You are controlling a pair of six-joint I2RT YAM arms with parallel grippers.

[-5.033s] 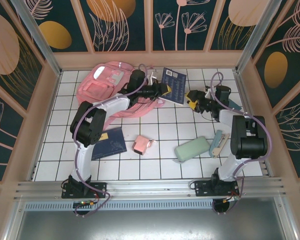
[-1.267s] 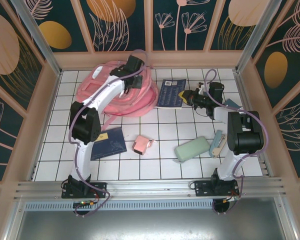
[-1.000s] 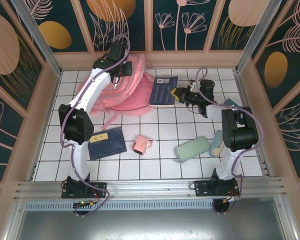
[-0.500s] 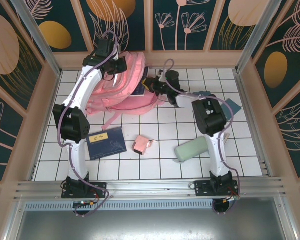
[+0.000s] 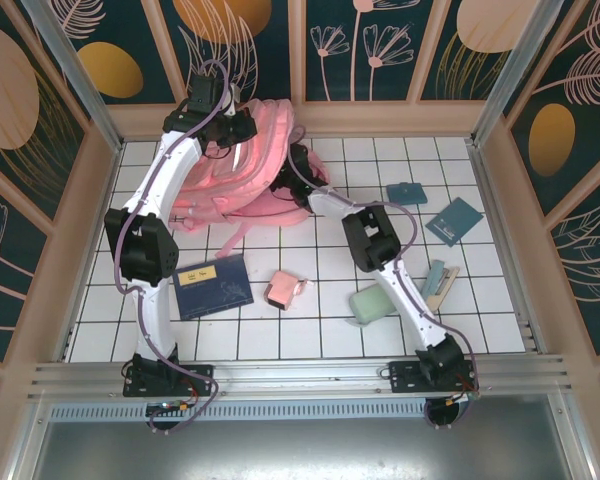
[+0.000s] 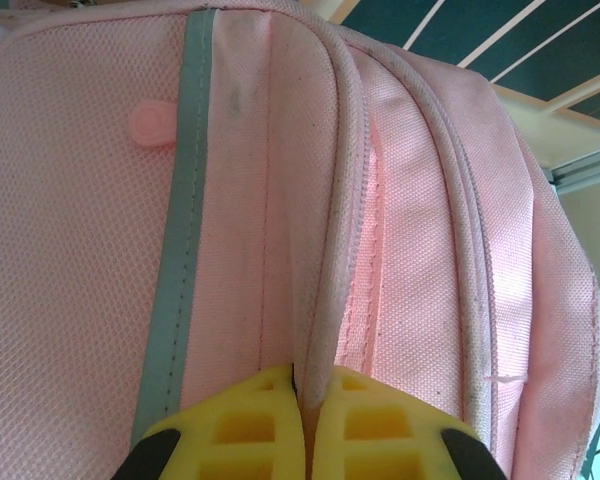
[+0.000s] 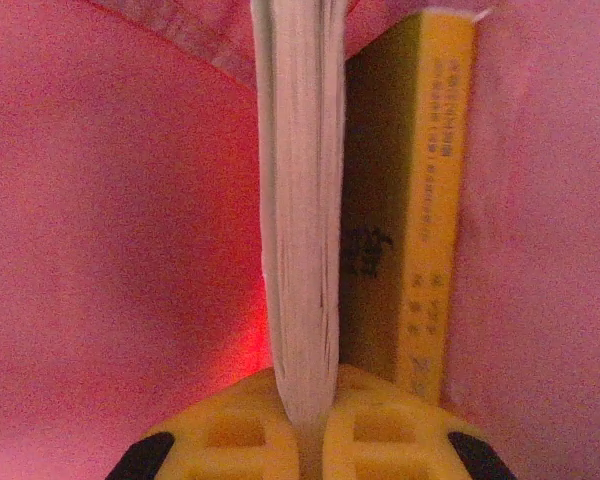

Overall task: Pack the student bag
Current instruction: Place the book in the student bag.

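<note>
The student bag [image 5: 230, 180], a big soft pink backpack, stands at the back left of the tiled table, held up by its top. My left gripper [image 5: 228, 124] is up there; in the left wrist view its yellow fingers [image 6: 250, 415] are shut on a piped seam of the bag [image 6: 325, 250]. My right arm [image 5: 315, 195] reaches into the bag's opening from the right. Inside, amid pink lining [image 7: 110, 200], my right gripper [image 7: 305, 400] is shut on a book, whose white page edges [image 7: 298, 200] face me. A second, yellow-spined book [image 7: 435, 200] stands right beside it.
On the tiles lie a dark blue book [image 5: 213, 285], a small pink pouch [image 5: 285, 290], a green case [image 5: 375, 302], a teal notebook [image 5: 455, 220], a small teal card [image 5: 407, 193] and a pale teal item [image 5: 438, 285]. Frame walls enclose the table.
My right arm has swung left with the dark blue book and pushed it into the bag. My left gripper has lifted the bag's top edge up and back.
</note>
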